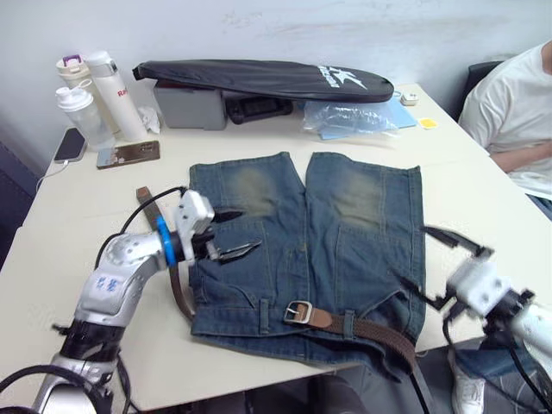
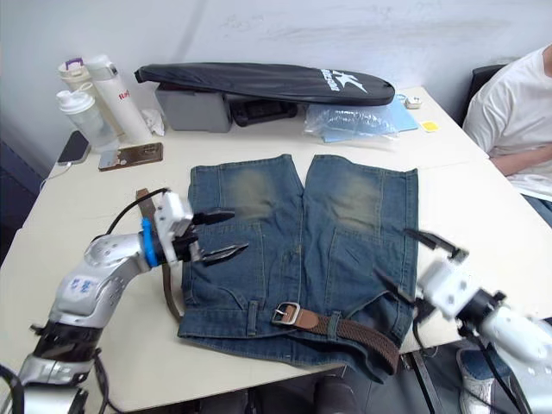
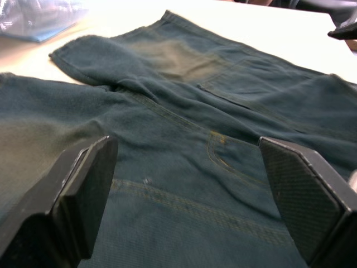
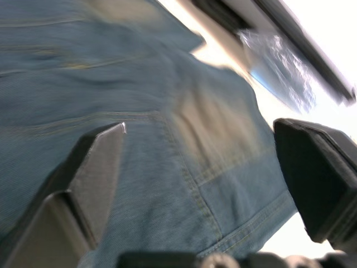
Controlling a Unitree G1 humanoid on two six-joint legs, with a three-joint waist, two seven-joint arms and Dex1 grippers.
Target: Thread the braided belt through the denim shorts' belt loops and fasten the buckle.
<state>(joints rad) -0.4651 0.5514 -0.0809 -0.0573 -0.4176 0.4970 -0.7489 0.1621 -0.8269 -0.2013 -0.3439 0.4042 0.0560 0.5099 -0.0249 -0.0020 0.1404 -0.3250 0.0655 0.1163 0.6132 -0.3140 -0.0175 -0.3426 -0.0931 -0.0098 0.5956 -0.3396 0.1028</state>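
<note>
Belt partly threaded along the waistband, buckle not yet fastened.

The denim shorts (image 1: 306,250) lie flat on the worktop (image 1: 103,345), waistband toward the robot. The braided belt (image 1: 379,332) runs along that waistband on the robot's right, under at least one of the belt loops (image 1: 348,323), with the buckle (image 1: 298,311) resting unfastened near the waistband's middle. The tapered end (image 1: 145,197) curves round the shorts' left edge onto the worktop. Judging by this, the left-side loops and the buckling remain. The left tool (image 1: 231,235) hovers spread over the shorts' left leg; the right tool (image 1: 431,263) is spread beside their right edge, holding nothing.
</note>
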